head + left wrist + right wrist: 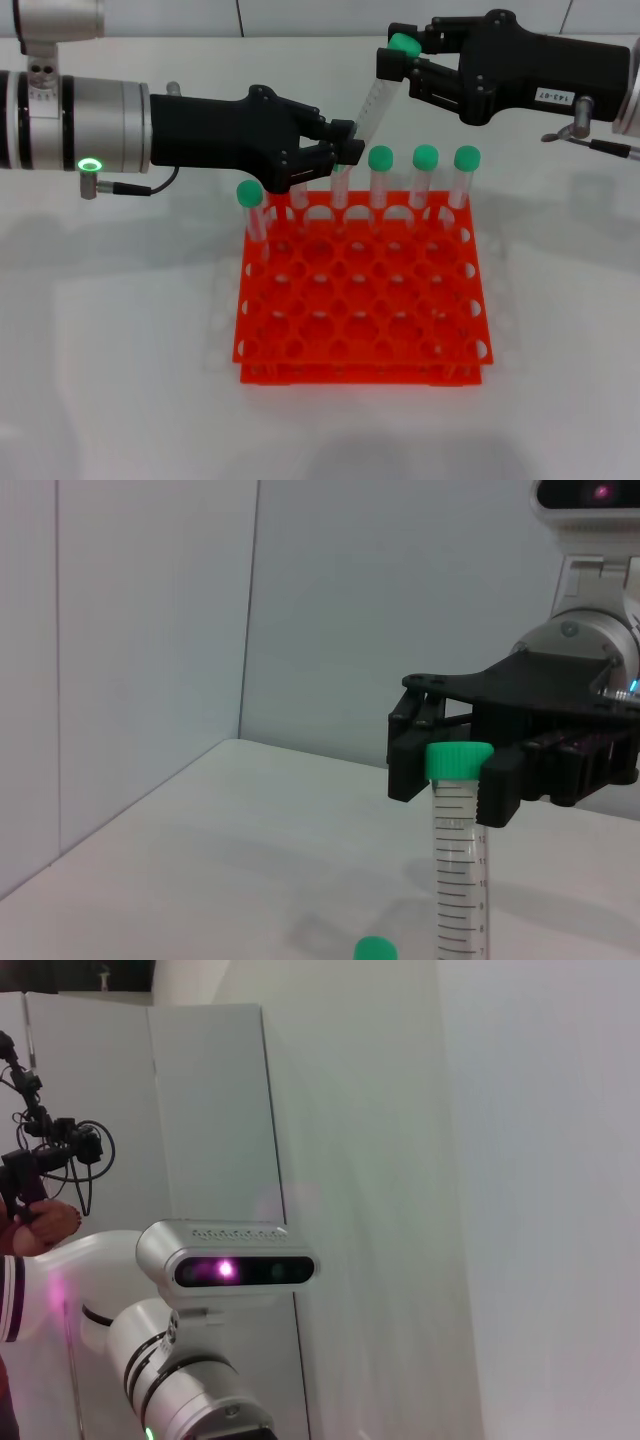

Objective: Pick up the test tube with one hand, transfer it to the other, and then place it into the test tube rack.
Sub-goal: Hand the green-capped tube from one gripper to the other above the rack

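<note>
The test tube (pixel 372 102) hangs tilted above the back of the orange-red rack (pixel 360 310). My left gripper (pixel 343 146), unlabelled and with a green light on its arm, is shut on the tube's lower part. My right gripper (pixel 398 56), with the white label, comes from the right and its fingers close on the tube at the green cap (pixel 404 44). In the left wrist view the tube (pixel 455 870) stands upright with the right gripper (pixel 452 785) on both sides of its cap. The right wrist view shows the left arm's wrist camera (pixel 225 1265).
Several other green-capped tubes stand in the rack's back row, three at the right (pixel 426 160), and one stands a row in front of it at the left edge. One such cap also shows in the left wrist view (pixel 375 948). White table (pixel 120 330) lies around the rack.
</note>
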{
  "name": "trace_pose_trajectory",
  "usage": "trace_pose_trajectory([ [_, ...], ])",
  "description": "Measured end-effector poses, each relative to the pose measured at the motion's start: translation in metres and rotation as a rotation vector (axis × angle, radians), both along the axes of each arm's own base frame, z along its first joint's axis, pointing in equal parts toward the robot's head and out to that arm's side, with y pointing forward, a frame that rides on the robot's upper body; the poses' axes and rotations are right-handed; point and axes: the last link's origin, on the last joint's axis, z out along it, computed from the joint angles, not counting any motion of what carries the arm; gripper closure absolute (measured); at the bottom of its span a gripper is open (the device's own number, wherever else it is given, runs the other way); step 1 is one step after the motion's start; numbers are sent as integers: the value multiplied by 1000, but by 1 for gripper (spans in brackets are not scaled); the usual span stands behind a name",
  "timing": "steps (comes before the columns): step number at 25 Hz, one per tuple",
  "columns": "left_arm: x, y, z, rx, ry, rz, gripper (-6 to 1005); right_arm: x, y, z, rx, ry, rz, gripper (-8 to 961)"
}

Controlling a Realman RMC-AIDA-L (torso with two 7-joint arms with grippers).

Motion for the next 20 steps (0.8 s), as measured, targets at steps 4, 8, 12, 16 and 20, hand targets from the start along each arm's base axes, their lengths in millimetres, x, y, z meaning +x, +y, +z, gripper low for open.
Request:
trace_pose_trajectory([
  [4, 0, 0, 0, 2, 1, 1, 678, 0, 0, 0, 1, -3, 4, 684],
  [8, 1, -1, -3, -1, -2, 0, 677, -1, 0, -1, 1, -4, 7, 684],
  [12, 2, -1, -5, -3, -5, 2, 675, -1, 0, 0, 2, -5, 10, 684],
  [16, 2, -2, -5, -10, -7, 7, 673, -1, -1, 0, 1, -6, 13, 685],
  [20, 2, -3, -6, -18, -10, 13, 671, -2, -1, 0, -1, -6, 16, 685],
])
